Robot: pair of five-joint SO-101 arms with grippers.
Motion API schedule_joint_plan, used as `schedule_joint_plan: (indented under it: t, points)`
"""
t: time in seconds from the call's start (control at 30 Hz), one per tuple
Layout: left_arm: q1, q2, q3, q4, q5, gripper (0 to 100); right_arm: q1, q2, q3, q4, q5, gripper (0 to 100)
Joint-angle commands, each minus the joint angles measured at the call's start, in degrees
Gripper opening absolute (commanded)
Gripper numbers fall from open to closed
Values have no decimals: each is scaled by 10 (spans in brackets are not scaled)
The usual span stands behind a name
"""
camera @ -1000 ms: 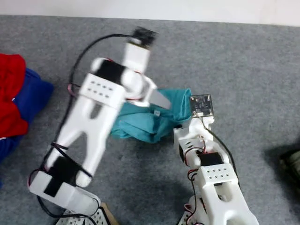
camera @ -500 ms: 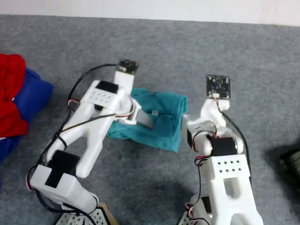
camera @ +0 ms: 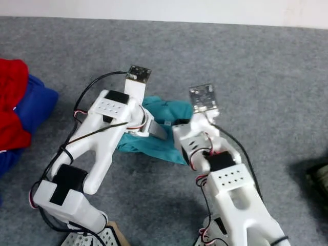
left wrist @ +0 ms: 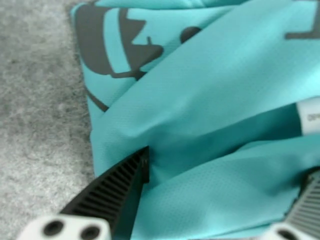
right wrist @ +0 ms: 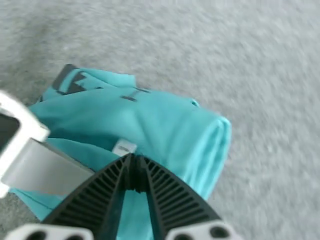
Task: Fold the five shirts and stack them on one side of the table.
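A teal shirt (camera: 154, 148) with a dark print lies bunched on the grey table between the two arms. My left gripper (camera: 156, 128) sits on its middle. In the left wrist view that gripper (left wrist: 227, 167) is open wide, its fingertips (left wrist: 135, 170) pressing into the folds of the shirt (left wrist: 200, 100). My right gripper (camera: 179, 125) hangs at the shirt's right side. In the right wrist view it (right wrist: 131, 162) is shut, tips together just over the shirt (right wrist: 165, 120) near a small white label (right wrist: 123, 148).
A red shirt (camera: 13, 102) and a blue shirt (camera: 33, 105) lie heaped at the table's left edge. A dark object (camera: 320, 177) shows at the right edge. Bare grey table (camera: 246, 56) stretches behind and to the right of the arms.
The left arm came down open onto the teal shirt, then held still. The right arm first drew back from the shirt, then swung left to its right side.
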Motion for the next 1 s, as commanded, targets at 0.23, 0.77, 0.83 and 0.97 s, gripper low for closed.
schedule_joint_plan:
  t: [0.23, 0.77, 0.83, 0.97]
  points:
    - [-29, -58, -11, 22, 0, 450, -12, 144, -22, -98, 58, 12]
    - [-67, -39, 5, -40, 0, 450, -29, 116, -17, 0, 58, 12]
    - [-62, 2, 0, -60, 0, 450, -43, 81, -4, 29, 58, 12]
    - [-58, 73, -23, -93, 0, 450, -65, -4, 33, 71, 49, 12]
